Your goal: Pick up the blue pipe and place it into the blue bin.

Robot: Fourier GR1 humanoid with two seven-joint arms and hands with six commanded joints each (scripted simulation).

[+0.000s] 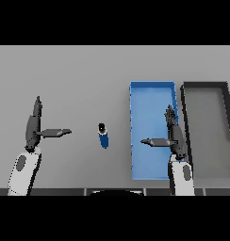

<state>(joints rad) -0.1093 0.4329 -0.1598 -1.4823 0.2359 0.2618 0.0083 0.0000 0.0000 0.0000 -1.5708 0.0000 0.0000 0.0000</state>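
Blue pipe (103, 136) upright on grey desk (79, 75), just left of blue bin (152, 85), untouched. Right hand (174, 136) over blue bin's right wall, fingers straight, thumb out toward the pipe, holding nothing; likely poised for the reach. Left hand (34, 126) well left of blue bin, likewise released, idle. Dark bin (205, 85) just off blue bin's right side. Pick-up not yet begun

grey table (69, 70), blue pipe (103, 136), blue bin (152, 85), dark bin (205, 85)
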